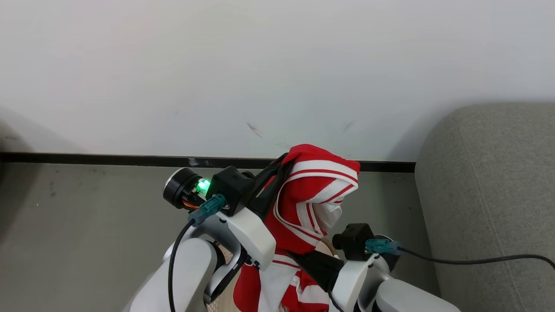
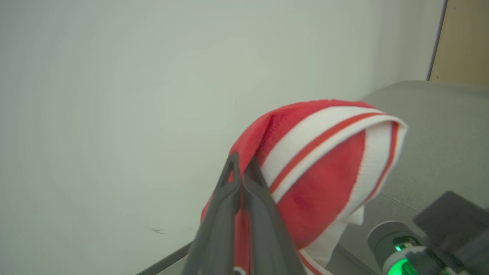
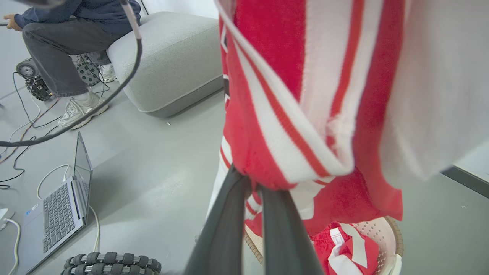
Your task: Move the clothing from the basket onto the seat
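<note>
Between the two grippers, one red piece of the clothing (image 1: 321, 177) hangs stretched in the air. The left gripper (image 1: 282, 159) is the upper one. Its fingers are pressed together on the white-banded hem, which folds over their tips. The right gripper (image 1: 291, 255), lower down, also has its fingers together, clamped on a bunch of the same fabric. Directly under the right gripper stands the basket (image 3: 386, 236), and a second red piece (image 3: 344, 252) lies inside it. The seat (image 1: 485, 195) is to the right of both grippers, apart from the cloth. I judge that the step in hand is the carrying: the piece is lifted but not yet over the seat. The next move asks the left gripper to open and the right arm alone to carry the piece right, keeping the hanging edge free of the basket rim, and to release above the cushion.
</note>
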Tool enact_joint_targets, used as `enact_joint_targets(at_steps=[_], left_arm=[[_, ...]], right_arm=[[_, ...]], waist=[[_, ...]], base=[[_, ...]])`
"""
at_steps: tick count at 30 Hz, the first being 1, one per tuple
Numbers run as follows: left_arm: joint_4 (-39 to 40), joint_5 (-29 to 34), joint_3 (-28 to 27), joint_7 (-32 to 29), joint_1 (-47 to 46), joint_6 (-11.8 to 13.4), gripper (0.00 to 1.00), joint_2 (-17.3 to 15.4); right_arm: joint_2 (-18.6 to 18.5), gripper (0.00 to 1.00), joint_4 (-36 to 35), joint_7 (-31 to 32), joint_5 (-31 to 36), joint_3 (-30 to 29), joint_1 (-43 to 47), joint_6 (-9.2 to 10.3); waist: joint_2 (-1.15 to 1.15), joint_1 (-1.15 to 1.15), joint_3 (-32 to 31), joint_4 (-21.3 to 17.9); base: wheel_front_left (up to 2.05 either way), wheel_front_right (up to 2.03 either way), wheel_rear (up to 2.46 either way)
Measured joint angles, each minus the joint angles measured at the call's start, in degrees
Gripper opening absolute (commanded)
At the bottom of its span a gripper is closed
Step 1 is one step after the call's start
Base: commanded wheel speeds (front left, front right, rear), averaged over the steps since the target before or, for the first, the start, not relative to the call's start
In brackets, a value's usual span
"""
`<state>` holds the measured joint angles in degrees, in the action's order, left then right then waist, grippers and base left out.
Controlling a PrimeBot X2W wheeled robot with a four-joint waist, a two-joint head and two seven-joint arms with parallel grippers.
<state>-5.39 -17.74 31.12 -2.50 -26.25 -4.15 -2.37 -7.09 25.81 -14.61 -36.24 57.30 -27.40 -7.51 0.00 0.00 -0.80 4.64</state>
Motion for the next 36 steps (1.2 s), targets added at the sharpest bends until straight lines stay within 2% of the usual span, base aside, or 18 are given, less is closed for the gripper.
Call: enact_joint_targets(at_steps=[5,15,16,18,19,20,36], left_arm=[[-1.58,-0.67,-0.86,0.07,0.76,0.76,0.00,0.02],[-4.46,-2.21,-1.89,1.87,3.71,1.75,0.00,0.03],[-4.68,-2.55,-1.89,2.15,3.95,1.99,0.07,0.03],[-4.98,-3.18,-1.82,2.68,4.58,1.98,0.43,0.03],[-5.10,-3.57,-1.77,3.20,5.12,1.98,0.79,0.03],[-5.10,-3.57,-1.77,3.20,5.12,1.98,1.00,0.03],[-4.71,-4.94,-0.13,8.11,8.75,1.40,1.00,0.03]], right_arm=[[-3.27,0.00,-2.98,0.00,0.00,-2.46,0.17,0.00],[-8.90,0.00,-8.61,-0.01,0.33,-13.12,2.82,0.00],[-9.24,0.00,-9.05,-0.01,0.23,-14.55,3.18,0.00],[-9.12,0.00,-10.69,0.00,-2.13,-18.67,4.43,0.01],[-9.32,0.00,-11.87,0.00,-3.01,-20.85,5.03,0.01],[-9.32,0.00,-11.87,0.00,-3.01,-20.85,5.03,0.01],[-16.67,0.00,-16.71,0.00,0.01,-33.14,7.34,0.01]], waist=[[0.00,0.00,0.08,-1.02],[0.00,0.00,-0.03,-4.09],[0.00,0.00,-0.05,-4.46],[0.00,0.00,-0.11,-5.22],[0.00,0.00,-0.18,-5.95],[0.00,0.00,-0.18,-5.95],[0.00,0.00,-1.23,-10.71]], base=[[0.00,0.00,0.00],[0.00,0.00,0.00],[0.00,0.00,0.00],[0.00,0.00,0.00],[0.00,0.00,0.00],[0.00,0.00,0.00],[0.00,0.00,0.00]])
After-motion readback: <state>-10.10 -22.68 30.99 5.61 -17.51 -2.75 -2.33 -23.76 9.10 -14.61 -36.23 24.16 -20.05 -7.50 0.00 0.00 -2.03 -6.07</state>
